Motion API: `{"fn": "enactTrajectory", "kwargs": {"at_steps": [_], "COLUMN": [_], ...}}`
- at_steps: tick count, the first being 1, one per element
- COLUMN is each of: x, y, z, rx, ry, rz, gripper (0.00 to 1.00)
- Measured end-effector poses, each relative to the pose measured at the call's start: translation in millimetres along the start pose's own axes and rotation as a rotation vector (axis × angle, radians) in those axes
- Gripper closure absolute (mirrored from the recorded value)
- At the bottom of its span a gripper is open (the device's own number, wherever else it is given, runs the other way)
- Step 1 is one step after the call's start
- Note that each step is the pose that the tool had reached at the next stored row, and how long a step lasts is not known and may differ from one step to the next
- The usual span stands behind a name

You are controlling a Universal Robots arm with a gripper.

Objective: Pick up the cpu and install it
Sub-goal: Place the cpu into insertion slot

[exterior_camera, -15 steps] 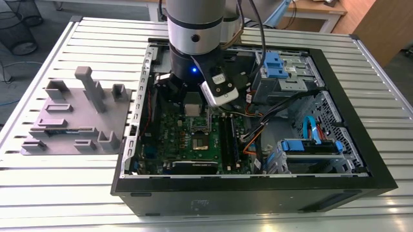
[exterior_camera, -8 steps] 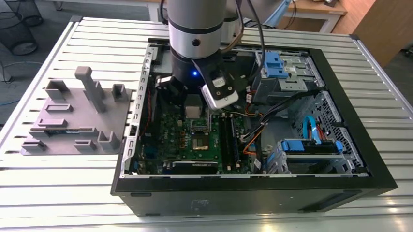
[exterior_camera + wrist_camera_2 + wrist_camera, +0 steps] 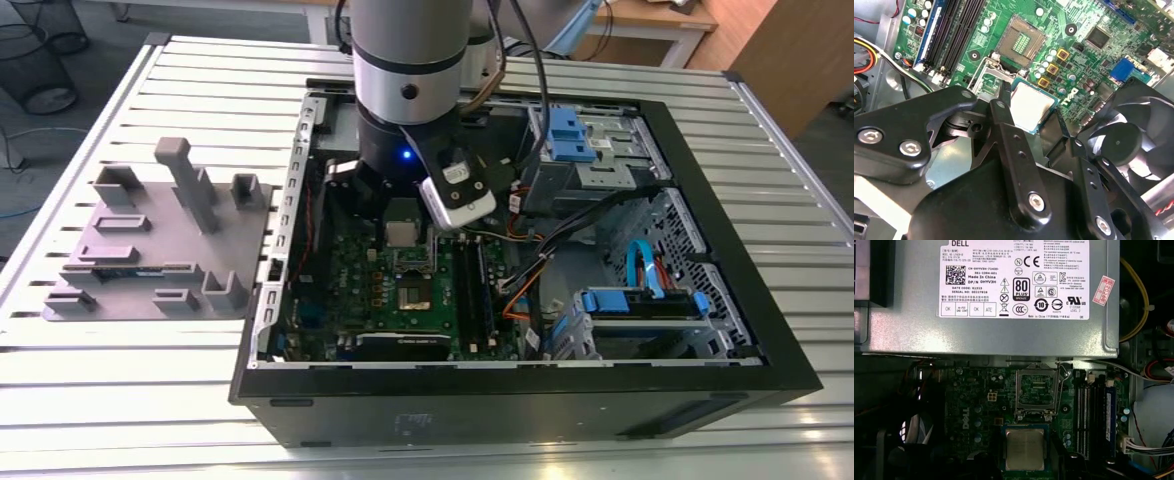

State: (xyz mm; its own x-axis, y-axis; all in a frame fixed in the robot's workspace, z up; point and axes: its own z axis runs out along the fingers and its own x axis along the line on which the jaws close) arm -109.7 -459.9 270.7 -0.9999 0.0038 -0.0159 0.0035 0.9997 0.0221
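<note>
Silver slats make up the tabletop (image 3: 134,400), and a big black computer case (image 3: 747,330) lies open on it. A grey tray (image 3: 154,245) with little posts sits on the tabletop, on the exterior view's left of the case and just beside it.

The cpu (image 3: 1030,102) is inside the case, over the green motherboard (image 3: 1089,65). It is flat, with its shiny silver side facing up. It is square, so no side is longer than another. In the first wrist view, the cpu (image 3: 1024,449) has its edges lined up with the edges of the socket (image 3: 1036,390). It is near the socket but not in it. The socket (image 3: 1021,42) is open, and its small pads show in the middle.

The black fingers (image 3: 1004,107) are narrow and hold the cpu between them, one on each side.

The arm (image 3: 407,60) comes nearly straight down from above into the case. In the exterior view, its thick grey tube stands nearly upright and its dark lower end is low over the motherboard. A small white box (image 3: 458,195) sticks out from its side, tilted.

A round black fan (image 3: 1124,140) is close by the fingers. Long black memory slots (image 3: 954,30) lie beside the socket. A grey metal power supply (image 3: 904,300) sits past the socket.
</note>
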Motion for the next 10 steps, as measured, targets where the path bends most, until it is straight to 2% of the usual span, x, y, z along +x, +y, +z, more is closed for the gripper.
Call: {"fn": "enactTrajectory", "kwargs": {"at_steps": [10], "x": [-1.3], "y": [-1.1], "z": [2.5], "rx": [0.0001], "ry": [0.0000], "rz": [0.000], "gripper": [0.53]}}
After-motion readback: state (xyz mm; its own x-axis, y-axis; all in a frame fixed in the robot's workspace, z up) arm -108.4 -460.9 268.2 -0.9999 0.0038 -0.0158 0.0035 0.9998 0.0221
